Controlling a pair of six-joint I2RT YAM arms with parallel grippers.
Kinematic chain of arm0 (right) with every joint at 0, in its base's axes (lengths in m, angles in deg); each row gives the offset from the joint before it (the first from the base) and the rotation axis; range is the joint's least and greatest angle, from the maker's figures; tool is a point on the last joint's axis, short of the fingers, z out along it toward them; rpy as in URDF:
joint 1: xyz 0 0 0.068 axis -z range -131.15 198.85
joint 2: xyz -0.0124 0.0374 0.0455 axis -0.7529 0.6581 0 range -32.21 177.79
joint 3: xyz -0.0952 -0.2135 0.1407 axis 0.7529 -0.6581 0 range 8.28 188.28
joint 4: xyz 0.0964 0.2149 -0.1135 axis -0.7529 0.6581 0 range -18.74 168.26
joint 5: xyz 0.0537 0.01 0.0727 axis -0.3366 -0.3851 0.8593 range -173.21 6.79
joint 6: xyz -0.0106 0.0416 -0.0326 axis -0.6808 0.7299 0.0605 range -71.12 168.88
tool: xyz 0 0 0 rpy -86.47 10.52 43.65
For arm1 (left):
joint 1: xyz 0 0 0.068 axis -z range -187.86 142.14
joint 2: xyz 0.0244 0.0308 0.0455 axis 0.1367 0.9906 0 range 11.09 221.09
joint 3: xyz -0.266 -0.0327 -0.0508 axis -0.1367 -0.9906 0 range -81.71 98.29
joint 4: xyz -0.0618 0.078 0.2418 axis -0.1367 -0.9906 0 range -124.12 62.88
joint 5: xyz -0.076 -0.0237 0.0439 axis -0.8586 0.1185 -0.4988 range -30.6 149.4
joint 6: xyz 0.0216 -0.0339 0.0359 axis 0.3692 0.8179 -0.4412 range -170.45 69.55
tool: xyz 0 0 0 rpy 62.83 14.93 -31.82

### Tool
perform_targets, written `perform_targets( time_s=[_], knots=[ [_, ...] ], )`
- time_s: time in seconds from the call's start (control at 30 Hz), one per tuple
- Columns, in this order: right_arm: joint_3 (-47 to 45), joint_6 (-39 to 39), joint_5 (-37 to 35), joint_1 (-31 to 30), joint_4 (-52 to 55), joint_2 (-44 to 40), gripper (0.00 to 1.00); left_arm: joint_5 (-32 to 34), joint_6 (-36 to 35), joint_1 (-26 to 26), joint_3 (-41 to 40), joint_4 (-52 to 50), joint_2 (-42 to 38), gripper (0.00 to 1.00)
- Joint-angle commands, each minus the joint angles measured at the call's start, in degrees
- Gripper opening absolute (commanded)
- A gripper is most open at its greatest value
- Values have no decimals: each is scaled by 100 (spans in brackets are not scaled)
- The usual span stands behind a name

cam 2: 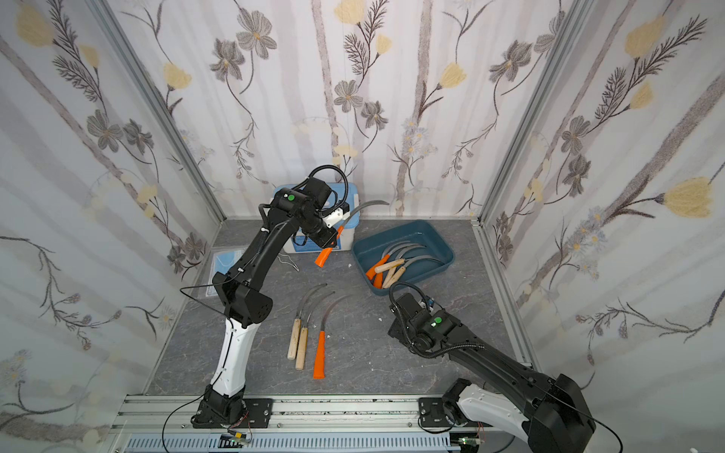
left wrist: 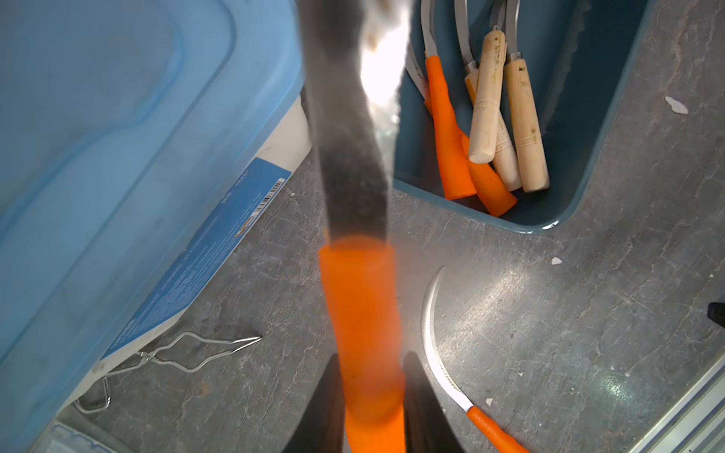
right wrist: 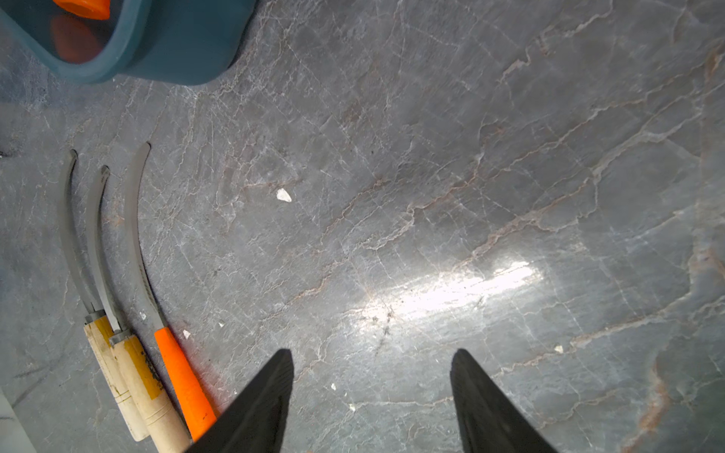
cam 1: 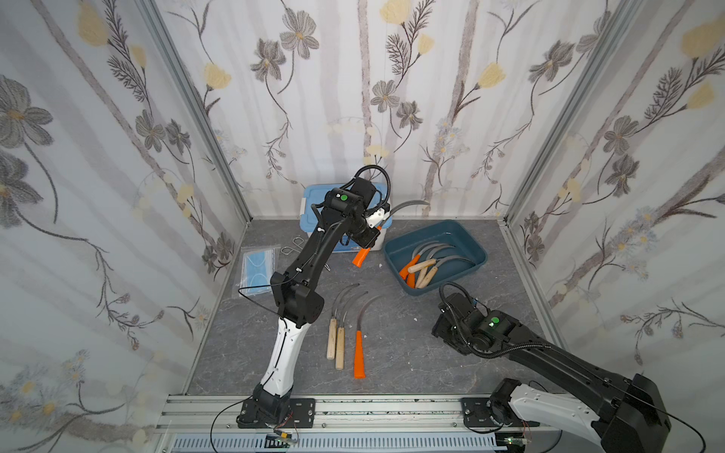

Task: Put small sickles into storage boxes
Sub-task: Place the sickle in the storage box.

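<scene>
My left claw point(left wrist: 370, 368) clamps orange-handled sickle point(left wrist: 359, 298) by handle, frame centre. Looks light, stiff; tapered plastic may slip; I avoid blade.

The whole worktop point(cam 1: 396, 353) is overlooked from high in both top views; the storage box point(left wrist: 604, 117) is shared by both close wrist views.

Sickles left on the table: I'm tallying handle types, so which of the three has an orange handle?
The orange-handled sickle at the row's end nearest the right arm; the two wooden-handled sickles lie beside it.
</scene>
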Motion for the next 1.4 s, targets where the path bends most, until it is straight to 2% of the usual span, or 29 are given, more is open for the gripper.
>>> perform_targets(
  time_s=[0.0, 0.27, 0.47, 0.9, 1.37],
  knots=[
    [18, 580, -57, -297, 92, -80, 66, -114, 115, 116, 72, 415, 149, 6],
    [-86, 1651, -194, -1034, 517, -456, 66, -220, 436, 476, 80, 1350, 508, 6],
    [-7, 2113, -223, -1412, 763, -472, 66, -203, 571, 747, 81, 1895, 764, 6],
    [218, 2585, -223, -1894, 902, -204, 66, -52, 922, 1088, 116, 2914, 1079, 6],
    [154, 2746, -194, -1981, 1025, -364, 66, -140, 1245, 1236, 151, 2850, 1417, 7]
  ],
)
